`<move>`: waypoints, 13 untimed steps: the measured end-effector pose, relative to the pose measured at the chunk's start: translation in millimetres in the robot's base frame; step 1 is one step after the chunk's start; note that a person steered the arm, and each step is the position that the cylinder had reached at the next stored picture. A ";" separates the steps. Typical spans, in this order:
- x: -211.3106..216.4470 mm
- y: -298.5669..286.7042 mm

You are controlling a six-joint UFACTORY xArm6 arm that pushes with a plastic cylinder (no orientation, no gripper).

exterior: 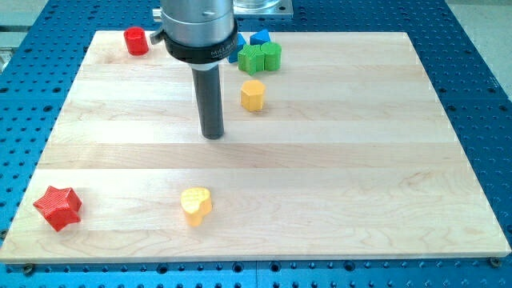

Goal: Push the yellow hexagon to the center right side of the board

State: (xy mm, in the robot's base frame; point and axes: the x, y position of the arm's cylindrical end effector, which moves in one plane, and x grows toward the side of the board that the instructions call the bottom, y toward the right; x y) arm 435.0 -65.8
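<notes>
We've got the wooden board (336, 160) wide open toward three o'clock, and our rod, which has no jaws to spread or pinch, plants my tip (212, 134) just off the eight o'clock side of the yellow hexagon (253, 95), apparently set for a rightward shove. The hexagon stands upright above centre, with no long axis or facing we can make out, while the green blocks (260, 58) crowd its twelve o'clock.

My arm comes down from the view's top, just left of centre, ending in a broad silvery collar with a black ring beneath it. From that ring my straight dark rod hangs upright, without any visible tilt. My tip (213, 135) sits at the rod's lower end, down at the level of the table (360, 160), a little above the middle of the view and left of centre.
</notes>
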 end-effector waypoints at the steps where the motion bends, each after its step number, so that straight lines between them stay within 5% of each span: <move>1: -20.0 -12.3; 5: -18.2 -8.8; 7: -57.3 -15.2; 9: -77.3 66.0; 10: -43.0 171.3; 11: -15.2 192.6; 12: 47.6 137.3; 13: 35.5 175.8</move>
State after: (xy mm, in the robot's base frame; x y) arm 470.5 110.0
